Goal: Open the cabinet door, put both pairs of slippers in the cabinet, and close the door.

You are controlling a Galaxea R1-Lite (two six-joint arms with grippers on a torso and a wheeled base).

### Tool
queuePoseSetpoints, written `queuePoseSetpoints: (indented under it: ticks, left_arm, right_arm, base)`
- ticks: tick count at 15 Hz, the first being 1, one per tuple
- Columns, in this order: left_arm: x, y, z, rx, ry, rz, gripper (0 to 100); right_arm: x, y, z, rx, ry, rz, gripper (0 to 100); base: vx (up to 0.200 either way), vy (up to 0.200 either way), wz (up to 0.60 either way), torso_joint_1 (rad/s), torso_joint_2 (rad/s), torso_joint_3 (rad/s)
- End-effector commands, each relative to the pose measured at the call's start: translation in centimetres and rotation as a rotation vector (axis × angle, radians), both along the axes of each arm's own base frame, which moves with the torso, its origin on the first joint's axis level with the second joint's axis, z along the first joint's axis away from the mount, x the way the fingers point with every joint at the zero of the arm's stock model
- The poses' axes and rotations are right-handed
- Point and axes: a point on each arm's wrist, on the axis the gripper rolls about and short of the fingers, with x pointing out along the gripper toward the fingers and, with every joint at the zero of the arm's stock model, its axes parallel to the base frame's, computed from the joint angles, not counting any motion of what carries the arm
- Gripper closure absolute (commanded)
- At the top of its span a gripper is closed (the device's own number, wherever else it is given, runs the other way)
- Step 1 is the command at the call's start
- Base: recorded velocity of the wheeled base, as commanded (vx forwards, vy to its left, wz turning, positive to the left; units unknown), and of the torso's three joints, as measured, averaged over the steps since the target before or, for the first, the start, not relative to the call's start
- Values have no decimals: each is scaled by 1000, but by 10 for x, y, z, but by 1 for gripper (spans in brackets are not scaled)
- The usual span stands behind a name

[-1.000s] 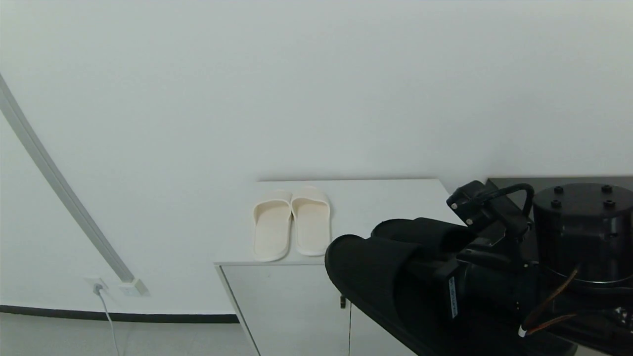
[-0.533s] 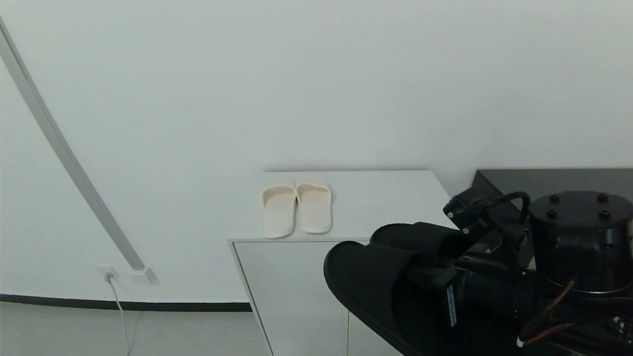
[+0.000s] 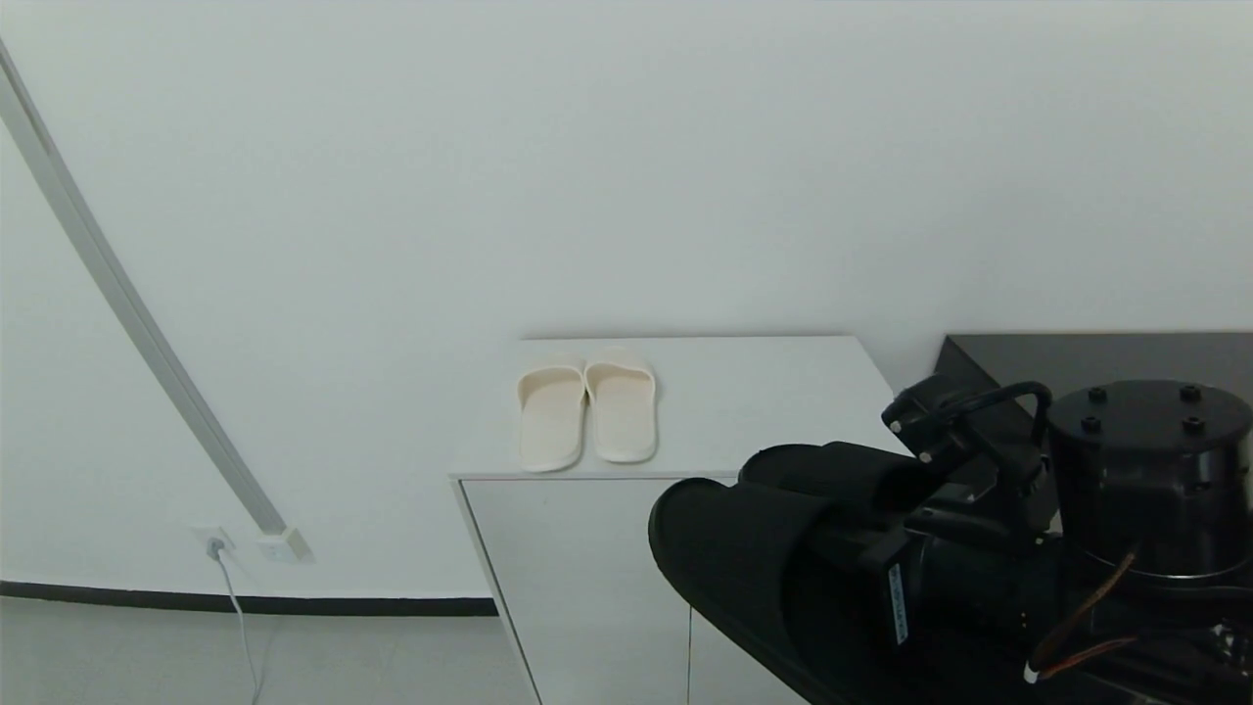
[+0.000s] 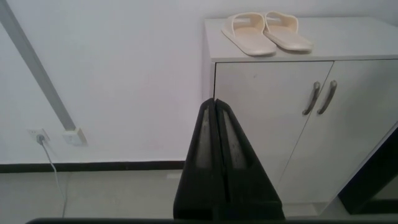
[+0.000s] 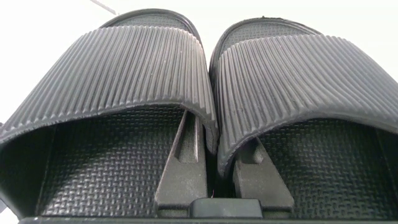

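A pair of black slippers point(image 3: 754, 548) hangs side by side in front of the cabinet, low on the right. My right gripper point(image 5: 216, 134) is shut on their two touching inner walls, one finger inside each slipper. A pair of cream slippers point(image 3: 587, 411) lies on top of the white cabinet point(image 3: 587, 578), toes toward the wall. Both cabinet doors are closed, and their two metal handles point(image 4: 320, 98) meet at the middle seam. My left gripper point(image 4: 216, 112) is shut with nothing in it, held off from the cabinet's left front corner.
A black table point(image 3: 1096, 352) stands against the cabinet's right side. On the wall to the left, a grey trunking strip point(image 3: 127, 304) runs down to a socket with a white cable point(image 3: 230, 597). The floor left of the cabinet is open.
The head camera has shifted, so the cabinet now looks smaller and higher in the picture. The black slippers stay in my right gripper, nearly still.
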Motion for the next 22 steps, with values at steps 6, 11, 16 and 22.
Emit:
queuePoseSetpoints:
  ticks: [6,11,16,22]
  left_arm:
    - [0,0,0,0,3,-2,0]
    - [0,0,0,0,1,-1,0]
    - [0,0,0,0,0,-2,0]
    - [0,0,0,0,0,-1,0]
  right_arm:
    - [-1,-1,-3,-11,6,3,100]
    - [-1,-1,-8,-34,8,12,100]
    - [0,0,-12,-48,18,13,100]
    - [-1,0,-15,-57,25,12,100]
  base:
    - [0,0,0,-116,270,150]
    - [0,0,0,-173,390,216]
    - [0,0,0,-227,539,306]
    - [0,0,0,-215,535,325]
